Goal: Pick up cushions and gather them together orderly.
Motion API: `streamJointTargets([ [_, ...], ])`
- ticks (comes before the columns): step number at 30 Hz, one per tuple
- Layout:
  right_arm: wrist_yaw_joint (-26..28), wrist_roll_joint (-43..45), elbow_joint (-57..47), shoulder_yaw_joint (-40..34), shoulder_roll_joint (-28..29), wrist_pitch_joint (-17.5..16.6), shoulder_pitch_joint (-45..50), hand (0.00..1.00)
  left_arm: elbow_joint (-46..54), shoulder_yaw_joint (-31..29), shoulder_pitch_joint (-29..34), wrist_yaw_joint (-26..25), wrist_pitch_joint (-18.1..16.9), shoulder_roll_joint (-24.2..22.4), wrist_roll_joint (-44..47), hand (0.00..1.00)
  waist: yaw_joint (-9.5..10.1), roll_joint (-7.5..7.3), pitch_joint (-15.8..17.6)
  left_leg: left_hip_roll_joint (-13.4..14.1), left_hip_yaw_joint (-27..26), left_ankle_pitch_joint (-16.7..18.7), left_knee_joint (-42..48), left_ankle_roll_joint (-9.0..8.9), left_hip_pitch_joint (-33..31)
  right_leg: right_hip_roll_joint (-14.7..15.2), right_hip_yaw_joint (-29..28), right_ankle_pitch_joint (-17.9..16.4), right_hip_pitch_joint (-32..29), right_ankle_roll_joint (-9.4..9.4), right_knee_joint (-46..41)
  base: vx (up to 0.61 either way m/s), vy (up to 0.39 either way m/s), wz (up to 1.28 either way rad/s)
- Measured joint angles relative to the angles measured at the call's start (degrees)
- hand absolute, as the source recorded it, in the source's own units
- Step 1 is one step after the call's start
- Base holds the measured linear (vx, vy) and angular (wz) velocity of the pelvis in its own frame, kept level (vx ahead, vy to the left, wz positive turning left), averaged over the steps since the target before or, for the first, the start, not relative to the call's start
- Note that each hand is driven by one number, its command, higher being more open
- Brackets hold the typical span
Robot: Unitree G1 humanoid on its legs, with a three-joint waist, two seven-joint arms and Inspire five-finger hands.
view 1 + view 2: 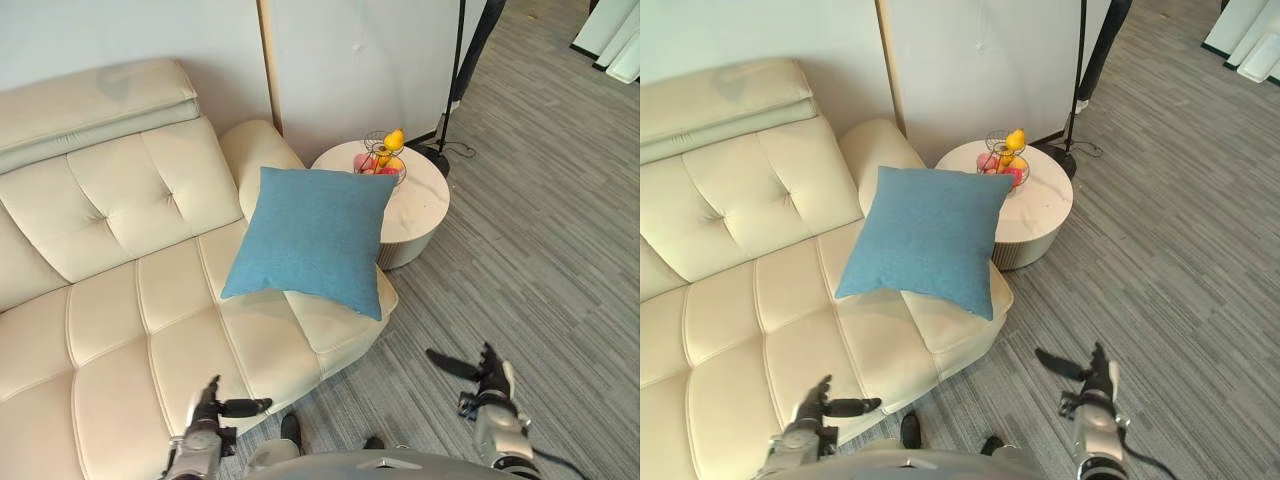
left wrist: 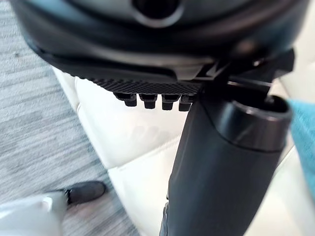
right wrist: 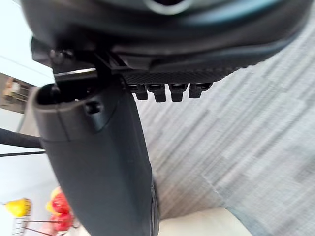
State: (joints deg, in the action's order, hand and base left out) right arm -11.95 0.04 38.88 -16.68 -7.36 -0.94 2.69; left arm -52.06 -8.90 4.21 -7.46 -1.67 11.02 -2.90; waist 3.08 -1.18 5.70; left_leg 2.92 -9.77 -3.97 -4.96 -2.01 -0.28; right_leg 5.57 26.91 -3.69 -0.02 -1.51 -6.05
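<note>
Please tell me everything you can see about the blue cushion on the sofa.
The blue cushion is square and plump, of plain woven-looking cloth without pattern. It stands tilted at the right end of the cream sofa, its lower edge on the seat, and seems to lean back on the padded armrest. Nothing lies on it; the left hand and right hand are apart from it.

Blue cushion (image 1: 312, 240) matt woven cloth; sofa (image 1: 120, 300) smooth cream leather; floor (image 1: 540, 250) rough grey carpet.

the left hand (image 2: 147, 49), fingers relaxed, hangs over the cream sofa (image 2: 133, 147) near the blue cushion (image 2: 305, 142).
</note>
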Motion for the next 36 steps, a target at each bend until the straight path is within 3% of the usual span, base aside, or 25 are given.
streamJointTargets([
  [4, 0.28, 0.04, -5.04, -0.05, -2.77, -0.6, -1.73, 1.0, 9.71, -3.73, -0.09, -2.39, -0.27, 2.98, 1.35, 1.0, 0.05, 0.21, -0.1, -0.15, 1.3, -0.53, 0.02, 0.37, -1.05, -0.92, 0.25, 0.26, -0.11, 0.36, 1.62, 0.04, -0.019, 0.07],
  [8, 0.84, 0.15, -6.68, 1.05, -3.07, -0.62, -4.08, 1.0, 15.42, -3.74, -1.25, -3.33, -0.41, 3.26, 3.65, 1.0, 0.16, 0.34, -0.18, -0.13, 2.33, -0.56, 0.04, 0.37, -2.49, -1.49, 0.25, 1.12, -0.65, 0.89, 3.56, 0.03, -0.017, 0.0],
  [14, 1.67, 4.41, -8.26, 8.95, -2.93, -1.08, -8.4, 1.0, 19.68, -2.61, -6.63, -5.95, -0.78, 3.12, 5.31, 1.0, 0.46, 0.2, 0.59, -0.22, 2.6, -0.58, 0.29, 0.4, -4.98, -1.84, -0.42, 2.75, -2.05, 1.3, 5.71, 0.01, -0.001, 0.0],
  [25, -0.47, 9.1, -10.98, 18.58, 2.5, -2.85, -22.19, 1.0, 22.21, 1.96, -24.36, -14.92, -1.52, 2.51, 8.77, 1.0, 2.99, -0.39, 10.26, 0.99, 2.89, -0.42, 7.28, 0.62, -15.36, -2.24, -1.74, 5.09, -9.72, 2.78, 4.76, -0.08, 0.005, -0.03],
  [31, -3.36, 11.38, -11.2, 21.58, 3.65, -3.43, -25.4, 1.0, 22.21, 6.01, -29.07, -17.18, -1.7, 1.84, 11.5, 1.0, 3.07, -0.28, 12.61, 1.77, 2.51, -0.39, 9.52, 0.67, -19.2, -2.17, -2.74, 5.14, -13.98, 2.95, 2.1, -0.06, -0.004, -0.08],
  [32, -3.82, 11.4, -11.2, 22.15, 3.8, -3.61, -26.63, 0.0, 22.21, 6.94, -30.64, -17.27, -1.75, 1.82, 11.95, 0.0, 3.07, -0.28, 13.23, 2.01, 2.48, -0.38, 10.25, 0.67, -20.19, -2.13, -3.02, 5.07, -15.0, 3.05, 1.24, -0.07, -0.008, -0.09],
  [36, -5.03, 11.49, -11.16, 23.05, 4.74, -3.9, -31.0, 0.0, 21.92, 10.25, -36.38, -18.5, -1.79, 1.73, 12.43, 0.0, 3.15, -0.03, 15.49, 2.91, 2.3, -0.39, 11.81, 0.63, -22.5, -1.8, -3.41, 4.65, -18.02, 3.6, -1.49, -0.06, -0.011, -0.08],
])
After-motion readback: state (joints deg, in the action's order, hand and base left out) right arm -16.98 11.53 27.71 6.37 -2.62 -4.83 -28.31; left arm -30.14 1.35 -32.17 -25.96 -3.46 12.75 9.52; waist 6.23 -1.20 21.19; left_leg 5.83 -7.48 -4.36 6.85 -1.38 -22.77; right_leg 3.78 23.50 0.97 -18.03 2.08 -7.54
